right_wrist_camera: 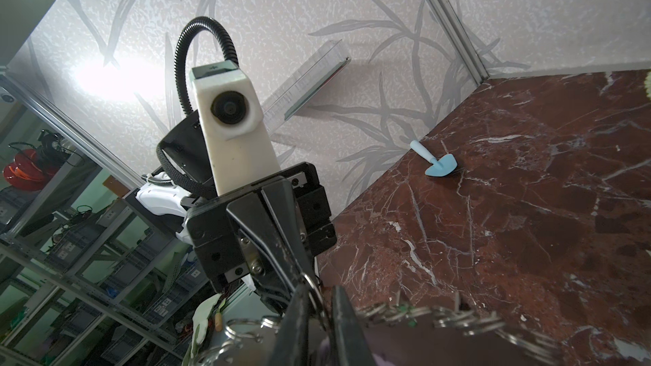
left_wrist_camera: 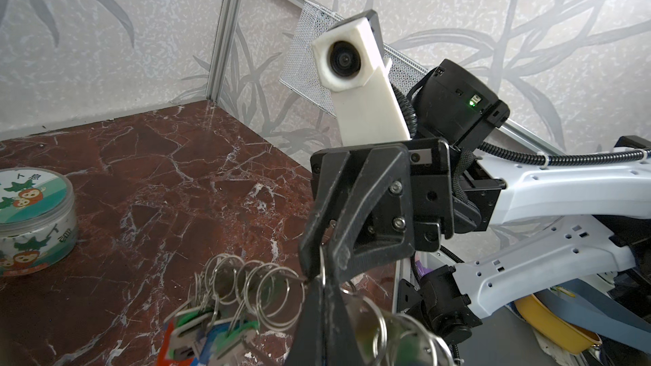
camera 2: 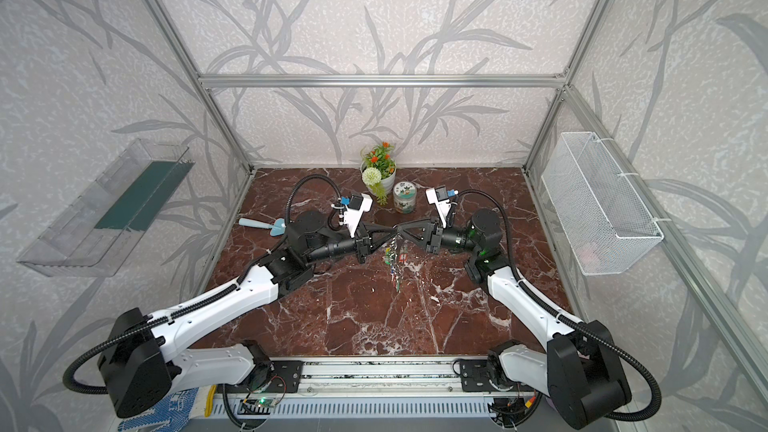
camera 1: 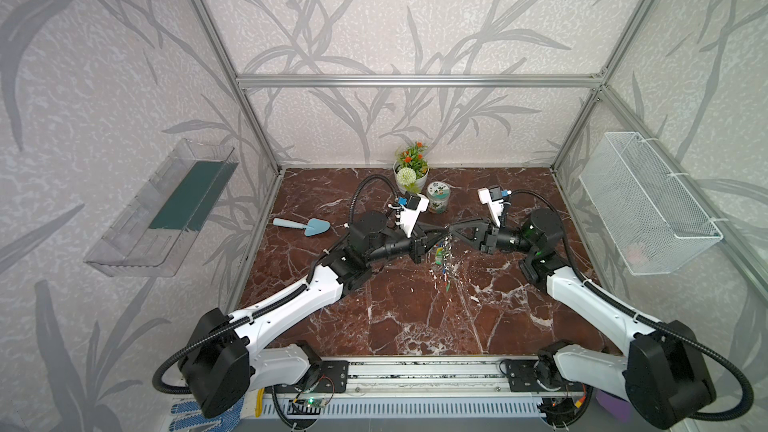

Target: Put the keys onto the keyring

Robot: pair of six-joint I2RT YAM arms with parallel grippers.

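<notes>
Left pincer [right_wrist_camera: 302,276] is fully closed on the bare wire at the top of the keyring [camera 1: 444,257]. The bundle of rings and coloured tags hangs straight below its tips; I can't tell whether the lowest tags reach the counter [camera 1: 395,326]. Right pincer [left_wrist_camera: 320,270] sits tip-to-tip against the left, jaws narrow with a thin gap and ring wire running between them; I can't tell if it has bitten. The keys should be right at those tips, but I only get a faint lilac tint by the right pincer in its wrist view, too blurred to call. Handling, my read: the keyring is dense and heavy for its size, with stiff, slick wire and a load free to swing and twist in the pads, so grip bare wire beside the opening, never the dangling tags. The keys are light and rigid; the flat tag gives the pads the most area and leaves the hole free. Beyond the tips are the printed tin [camera 1: 438,197] and the plant pot [camera 1: 411,172].
</notes>
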